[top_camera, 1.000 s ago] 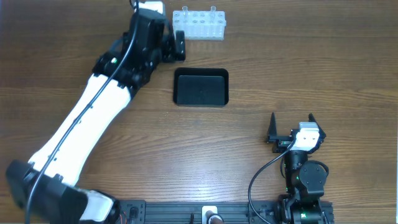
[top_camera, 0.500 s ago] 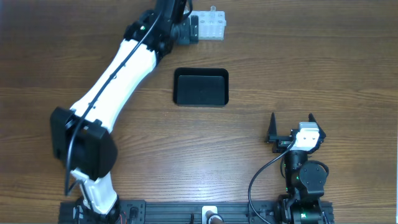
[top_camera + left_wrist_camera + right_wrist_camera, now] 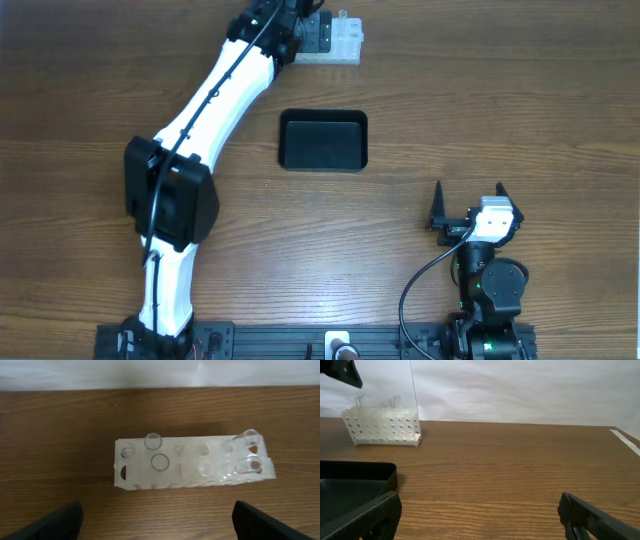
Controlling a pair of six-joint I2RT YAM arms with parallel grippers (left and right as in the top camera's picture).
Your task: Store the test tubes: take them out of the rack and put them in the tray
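left arm (image 3: 230,90) covers part of the rack (image 3: 348,42); tray (image 3: 357,466) clear of picture's edge.

Left jaws newly above rack (image 3: 192,467)

Bright, even overhead illumination of the wooden table (image 3: 520,110); soft, narrow shadow along the rack (image 3: 190,472) base.
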